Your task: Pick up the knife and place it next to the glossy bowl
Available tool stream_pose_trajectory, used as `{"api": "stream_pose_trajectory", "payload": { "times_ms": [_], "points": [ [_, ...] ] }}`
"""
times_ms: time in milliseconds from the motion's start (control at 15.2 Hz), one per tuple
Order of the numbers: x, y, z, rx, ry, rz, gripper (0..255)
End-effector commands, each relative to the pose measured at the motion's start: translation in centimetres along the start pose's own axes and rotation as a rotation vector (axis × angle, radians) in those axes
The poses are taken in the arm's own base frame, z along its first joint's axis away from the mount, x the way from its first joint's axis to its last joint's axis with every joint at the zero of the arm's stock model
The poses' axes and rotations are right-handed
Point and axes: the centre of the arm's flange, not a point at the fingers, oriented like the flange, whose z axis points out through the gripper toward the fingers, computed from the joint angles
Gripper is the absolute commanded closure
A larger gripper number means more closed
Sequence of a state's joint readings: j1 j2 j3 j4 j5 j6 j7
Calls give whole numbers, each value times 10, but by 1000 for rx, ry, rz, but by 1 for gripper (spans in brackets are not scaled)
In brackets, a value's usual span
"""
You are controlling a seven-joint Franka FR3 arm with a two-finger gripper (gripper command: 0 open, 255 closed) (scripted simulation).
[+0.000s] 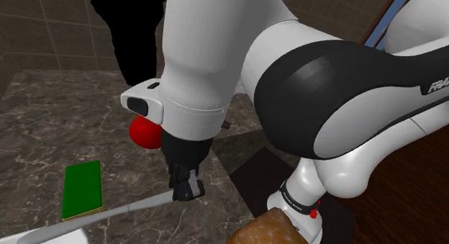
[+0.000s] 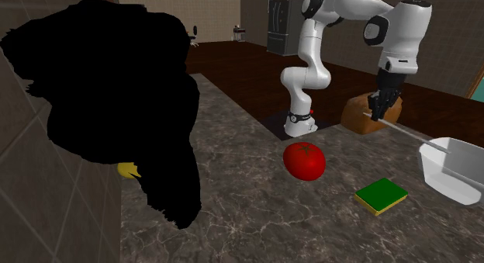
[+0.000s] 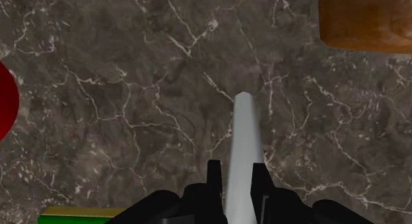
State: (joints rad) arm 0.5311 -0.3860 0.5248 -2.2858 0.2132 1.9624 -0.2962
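I saw the gripper (image 3: 236,168) clenched on the grey knife (image 3: 243,123), its fingers nearly closed against both sides, over the marble counter (image 3: 132,90).

Grey knife (image 3: 243,133), black claw (image 3: 236,168), red tomato (image 2: 304,160), green yellow-edged sponge (image 2: 381,195), dark brown white-veined counter (image 3: 132,90), white bowl (image 2: 451,184)

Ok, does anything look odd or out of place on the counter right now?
A large black area blots out the second exterior view's left, across wall and counter: nothing is drawn there, and a small yellow thing pokes from its lower edge. Otherwise nothing stands out: the gripper clasps the knife.
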Motion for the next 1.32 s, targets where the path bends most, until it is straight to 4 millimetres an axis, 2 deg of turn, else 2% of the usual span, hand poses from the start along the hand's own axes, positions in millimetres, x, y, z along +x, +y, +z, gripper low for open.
{"api": "stream_pose_trajectory", "payload": {
  "times_ms": [0,1254],
  "points": [
    [0,-1,10,0,0,0,255],
    [-2,-1,110,0,0,0,255]
  ]
}}
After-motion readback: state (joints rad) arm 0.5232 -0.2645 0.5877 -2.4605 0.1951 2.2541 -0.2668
